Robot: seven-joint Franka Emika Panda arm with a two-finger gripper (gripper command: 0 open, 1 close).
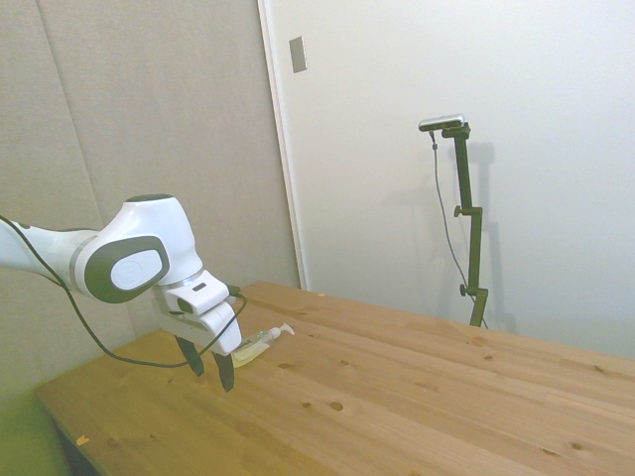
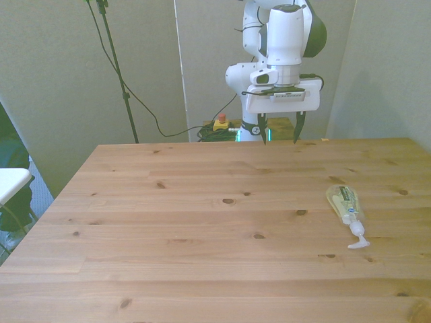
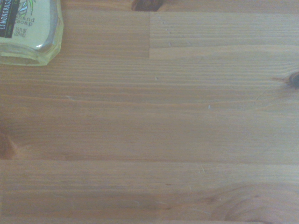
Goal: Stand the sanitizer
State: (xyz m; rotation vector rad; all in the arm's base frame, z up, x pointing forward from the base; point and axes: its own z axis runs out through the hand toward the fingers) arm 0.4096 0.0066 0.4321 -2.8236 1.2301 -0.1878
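The sanitizer (image 2: 346, 204) lies flat on its side on the wooden surface (image 2: 202, 229), toward the front view's right, with its white pump top (image 2: 358, 241) pointing toward the near edge and its clear body, filled with pale yellowish liquid, pointing away toward the far edge. In the side view the sanitizer (image 1: 260, 340) rests just beyond the arm's wrist, its pump tip aimed to the right. The pincer (image 2: 278, 129) hangs above the far part of the surface, fingers pointing down and set apart with nothing between them; it does not touch the bottle and sits well apart from it in the front view. In the side view the pincer (image 1: 210, 365) shows its two dark fingers close over the wood, near the bottle's base end. The wrist view looks straight down on bare planks with knots, and only a corner of the sanitizer (image 3: 30, 32) shows, with part of a printed label on it.
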